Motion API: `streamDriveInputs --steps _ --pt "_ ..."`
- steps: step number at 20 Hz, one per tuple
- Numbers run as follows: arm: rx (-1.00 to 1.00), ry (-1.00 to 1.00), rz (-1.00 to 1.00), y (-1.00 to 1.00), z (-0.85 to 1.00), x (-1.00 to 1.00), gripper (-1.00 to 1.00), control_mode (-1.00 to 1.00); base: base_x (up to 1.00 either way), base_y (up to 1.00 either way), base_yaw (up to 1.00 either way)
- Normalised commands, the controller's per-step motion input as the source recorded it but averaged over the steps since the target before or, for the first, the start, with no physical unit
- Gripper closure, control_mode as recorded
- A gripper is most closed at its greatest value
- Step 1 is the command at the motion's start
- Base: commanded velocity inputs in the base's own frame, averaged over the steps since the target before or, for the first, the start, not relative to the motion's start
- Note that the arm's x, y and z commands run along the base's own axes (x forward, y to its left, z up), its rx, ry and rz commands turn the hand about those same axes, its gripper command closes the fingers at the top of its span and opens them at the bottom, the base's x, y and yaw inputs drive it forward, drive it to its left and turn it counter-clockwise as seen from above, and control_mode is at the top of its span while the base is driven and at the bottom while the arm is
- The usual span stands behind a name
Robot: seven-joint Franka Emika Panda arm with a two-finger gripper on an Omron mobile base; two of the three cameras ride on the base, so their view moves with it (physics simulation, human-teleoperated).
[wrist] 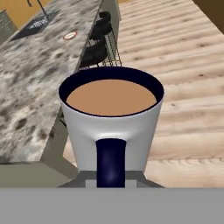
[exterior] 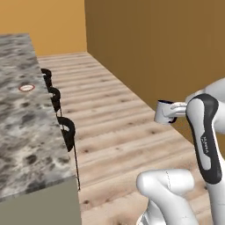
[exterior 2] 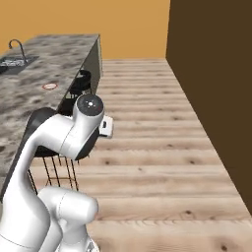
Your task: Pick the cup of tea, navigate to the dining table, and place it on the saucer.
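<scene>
Pale grey-white, the cup of tea (wrist: 111, 118) sits at the centre of the hand view, pinched by its dark handle in the narrow gripper (exterior: 172, 113), brimful of brown tea. It looks rigid, smooth and spillable, so keep it level. The saucer (exterior: 26, 88) lies upper left on the dining table (exterior: 26, 132).

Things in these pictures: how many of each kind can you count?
Cup of tea: 1, held up over the wooden floor
Saucer: 1, on the dining table
Black stools beside the table: 3
Sink with tap: 1
Total: 7, counting the table
</scene>
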Motion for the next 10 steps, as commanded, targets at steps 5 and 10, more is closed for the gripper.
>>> streamDriveInputs --steps 5,10 --pt "0.00 0.00 0.00 0.00 0.00 0.00 1.00 1.00 1.00 -0.95 -0.04" --pt "0.00 0.00 0.00 0.00 0.00 0.00 1.00 1.00 1.00 -0.58 0.11"
